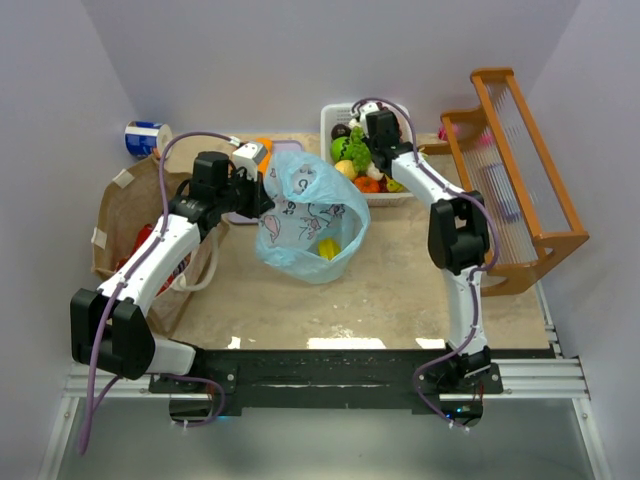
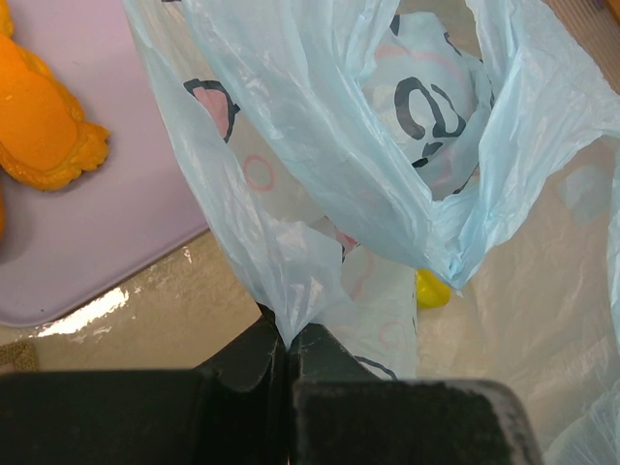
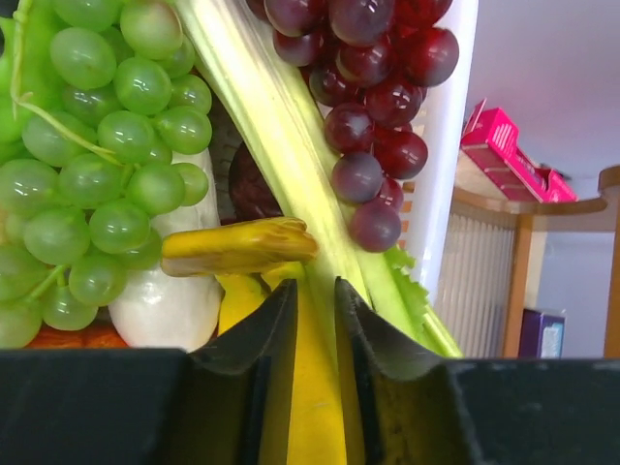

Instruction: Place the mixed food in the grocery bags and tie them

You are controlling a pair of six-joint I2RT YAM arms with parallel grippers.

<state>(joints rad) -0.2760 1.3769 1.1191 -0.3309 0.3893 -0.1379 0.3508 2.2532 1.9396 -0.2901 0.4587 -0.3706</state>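
Note:
The light-blue grocery bag (image 1: pixel 305 215) stands open mid-table, a yellow food piece (image 1: pixel 327 248) inside it. My left gripper (image 1: pixel 262 195) is shut on the bag's rim; in the left wrist view the thin plastic (image 2: pixel 387 145) is pinched at the fingertips (image 2: pixel 289 334), and the yellow piece (image 2: pixel 431 288) shows through the film. My right gripper (image 1: pixel 365 155) reaches into the white basket (image 1: pixel 332 115) of mixed food. There its jaws (image 3: pixel 315 291) are closing over a long yellow piece (image 3: pixel 315 387), beside a green stalk (image 3: pixel 262 107), green grapes (image 3: pixel 97 145) and purple grapes (image 3: pixel 373 87).
The brown paper bag (image 1: pixel 130 215) stands open at the left under my left arm. A lilac board (image 2: pixel 97 223) with an orange slab (image 2: pixel 39 116) sits behind the blue bag. A wooden rack (image 1: pixel 520 180) stands at the right edge. A blue-and-white roll (image 1: pixel 147 138) lies at the back left.

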